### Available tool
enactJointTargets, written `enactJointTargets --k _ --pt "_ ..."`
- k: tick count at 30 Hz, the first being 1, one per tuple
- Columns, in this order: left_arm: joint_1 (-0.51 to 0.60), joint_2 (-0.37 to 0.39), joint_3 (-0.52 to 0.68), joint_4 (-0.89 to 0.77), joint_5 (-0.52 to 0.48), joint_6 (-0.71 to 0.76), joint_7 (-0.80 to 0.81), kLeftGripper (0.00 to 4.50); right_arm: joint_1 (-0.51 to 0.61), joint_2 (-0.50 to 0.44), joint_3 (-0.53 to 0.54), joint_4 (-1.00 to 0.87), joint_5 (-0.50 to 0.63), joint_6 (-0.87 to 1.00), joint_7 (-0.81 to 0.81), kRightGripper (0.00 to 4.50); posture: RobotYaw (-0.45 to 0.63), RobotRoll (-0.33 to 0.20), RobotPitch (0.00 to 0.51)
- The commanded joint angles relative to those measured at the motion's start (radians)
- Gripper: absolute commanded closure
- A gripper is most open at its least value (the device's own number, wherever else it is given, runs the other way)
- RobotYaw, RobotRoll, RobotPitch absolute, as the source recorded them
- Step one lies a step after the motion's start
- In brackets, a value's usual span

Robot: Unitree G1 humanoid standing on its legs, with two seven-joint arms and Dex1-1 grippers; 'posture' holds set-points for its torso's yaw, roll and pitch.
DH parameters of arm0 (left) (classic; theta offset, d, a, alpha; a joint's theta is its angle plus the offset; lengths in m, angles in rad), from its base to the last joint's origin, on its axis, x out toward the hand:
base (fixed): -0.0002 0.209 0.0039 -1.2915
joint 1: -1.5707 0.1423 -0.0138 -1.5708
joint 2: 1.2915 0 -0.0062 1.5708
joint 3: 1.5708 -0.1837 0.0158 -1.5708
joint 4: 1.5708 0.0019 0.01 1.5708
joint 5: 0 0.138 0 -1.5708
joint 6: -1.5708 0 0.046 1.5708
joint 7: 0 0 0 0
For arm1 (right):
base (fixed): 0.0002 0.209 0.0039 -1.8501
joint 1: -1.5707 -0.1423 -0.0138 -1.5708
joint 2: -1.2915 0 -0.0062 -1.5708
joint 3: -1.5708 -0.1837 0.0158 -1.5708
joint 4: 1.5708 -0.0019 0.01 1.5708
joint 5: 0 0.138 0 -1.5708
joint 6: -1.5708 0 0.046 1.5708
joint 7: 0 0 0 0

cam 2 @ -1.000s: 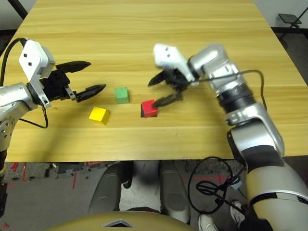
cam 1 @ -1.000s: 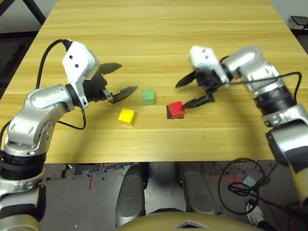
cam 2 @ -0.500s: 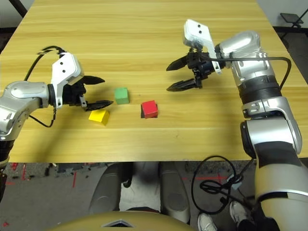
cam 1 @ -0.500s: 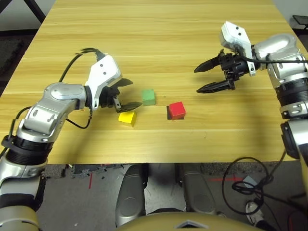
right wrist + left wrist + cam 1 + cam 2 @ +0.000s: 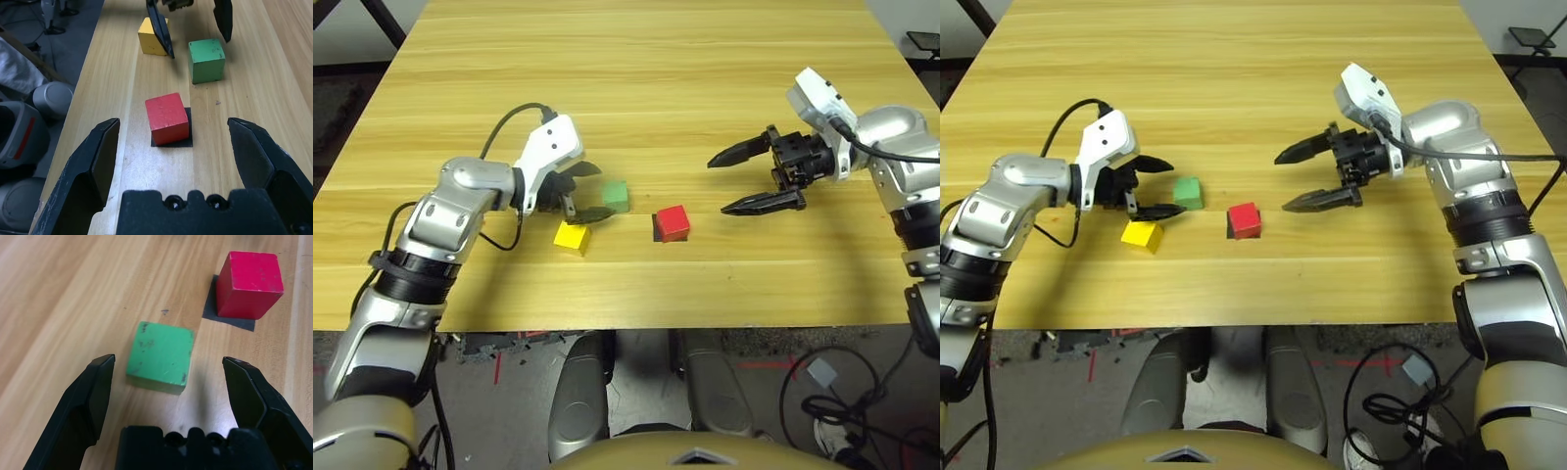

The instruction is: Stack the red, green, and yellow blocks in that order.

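Green block (image 5: pixel 160 356) between wide left jaws, untouched

left claw (image 5: pixel 590 191) open beside green block (image 5: pixel 616 195)

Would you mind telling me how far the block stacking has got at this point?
Done: the red block sits on the black patch as the base, with nothing on it. In hand: the open left gripper is lined up on the green block, not yet gripping it; the right gripper hangs open beside the red block. Left: green onto red, then the yellow block on top.
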Motion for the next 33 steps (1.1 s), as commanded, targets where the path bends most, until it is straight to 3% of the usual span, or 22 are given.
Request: enactJointTargets --k 1,9,12,17,28,33 --pt "-0.025 -0.029 -0.018 0.050 0.028 -0.022 -0.007 0.00 0.022 -0.014 -0.006 -0.026 0.010 -0.012 0.006 0.06 0.24 -0.009 0.232" --pt "-0.049 -0.075 -0.030 0.136 0.083 -0.063 -0.002 0.00 0.030 -0.002 -0.034 -0.043 -0.004 0.019 0.006 0.06 0.23 -0.009 0.240" --pt "-0.043 -0.068 -0.032 0.130 0.101 -0.052 -0.001 0.58 0.029 0.005 -0.045 -0.039 -0.015 0.026 0.006 0.00 0.23 -0.005 0.241" --pt "-0.061 -0.048 -0.033 0.074 0.116 0.027 -0.010 2.42 0.029 0.025 -0.060 -0.030 -0.030 0.031 0.000 0.00 0.25 0.007 0.244" --pt "-0.235 -0.089 -0.030 -0.304 -0.033 0.584 0.048 2.43 0.081 0.041 -0.093 -0.033 -0.049 0.029 -0.008 0.00 0.26 0.052 0.244" --pt "-0.227 -0.146 -0.043 -0.384 -0.072 0.675 0.127 2.43 0.102 0.044 -0.103 -0.052 -0.048 0.036 -0.019 0.00 0.25 0.053 0.245"
